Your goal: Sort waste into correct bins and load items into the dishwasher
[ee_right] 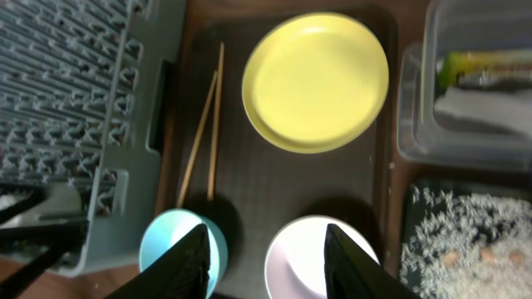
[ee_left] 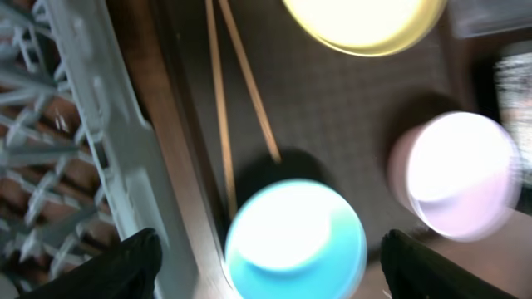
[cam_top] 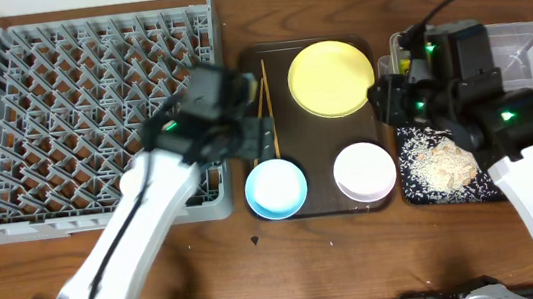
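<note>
Left fingers point(ee_left: 133, 262) spread wide, empty, over light blue bowl point(ee_left: 295, 241); right fingers point(ee_right: 195, 262) parted, empty, above brown tray point(ee_right: 249, 183) by white bowl point(ee_right: 299, 262).

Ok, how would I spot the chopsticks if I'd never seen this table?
Start at the big grey plastic dish rack; right beside it lies a dark brown rectangular tray. Along the tray's edge nearest the rack lie two thin wooden chopsticks, the only long straight sticks there; everything else on it is round.
</note>
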{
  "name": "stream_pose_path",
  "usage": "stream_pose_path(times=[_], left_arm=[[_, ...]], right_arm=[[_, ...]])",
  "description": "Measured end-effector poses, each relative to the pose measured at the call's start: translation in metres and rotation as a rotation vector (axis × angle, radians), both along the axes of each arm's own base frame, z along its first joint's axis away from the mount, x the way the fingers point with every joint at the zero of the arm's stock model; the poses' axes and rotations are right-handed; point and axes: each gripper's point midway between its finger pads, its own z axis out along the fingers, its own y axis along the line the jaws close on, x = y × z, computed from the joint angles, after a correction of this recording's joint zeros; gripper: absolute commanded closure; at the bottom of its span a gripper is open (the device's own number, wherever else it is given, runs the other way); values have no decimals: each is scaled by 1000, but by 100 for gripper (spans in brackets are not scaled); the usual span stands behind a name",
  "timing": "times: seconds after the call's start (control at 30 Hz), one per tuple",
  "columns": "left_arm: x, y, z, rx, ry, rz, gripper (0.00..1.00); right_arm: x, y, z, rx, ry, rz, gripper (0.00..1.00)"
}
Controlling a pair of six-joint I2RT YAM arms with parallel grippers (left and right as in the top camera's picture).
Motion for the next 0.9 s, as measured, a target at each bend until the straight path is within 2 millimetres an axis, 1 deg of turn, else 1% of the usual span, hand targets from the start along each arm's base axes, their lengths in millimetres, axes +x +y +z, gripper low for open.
stream_pose_path(times=[0.07, 0.1, 0.17, 0.23, 0.27, 0.4, 0.47, 0.53, 0.6, 0.67, 0.8, 0.9], left_arm=[[17, -6, -15, 46, 3, 9, 32], [29, -8, -24, 59, 1, 25, 35], [49, -13, -39, 72, -15, 39, 36], [64, -19, -63, 84, -10, 47, 40], [68, -20, -75, 89, 2, 49, 40], [78, -31, -120, 84, 48, 36, 50], [80, -34, -138, 86, 66, 33, 50], [86, -35, -153, 93, 63, 36, 52], [93, -39, -151, 76, 41, 39, 56], [94, -39, -158, 77, 51, 45, 64], [98, -43, -161, 71, 47, 60, 66], [97, -45, -161, 69, 48, 59, 77]], right_arm=[[-4, -1, -2, 22, 29, -1, 59], [-6, 1, -3, 29, 38, 5, 59], [-9, 4, -3, 41, 47, 18, 58], [-10, 6, -3, 48, 50, 29, 58], [-10, 7, -3, 52, 50, 32, 59], [-12, 12, -3, 59, 53, 50, 59], [-13, 13, -3, 62, 54, 54, 59], [-13, 14, -2, 63, 55, 54, 60], [-13, 14, -3, 63, 56, 55, 60], [-13, 14, -3, 64, 57, 56, 60], [-14, 16, -3, 63, 57, 63, 60], [-17, 21, -3, 65, 58, 79, 60]])
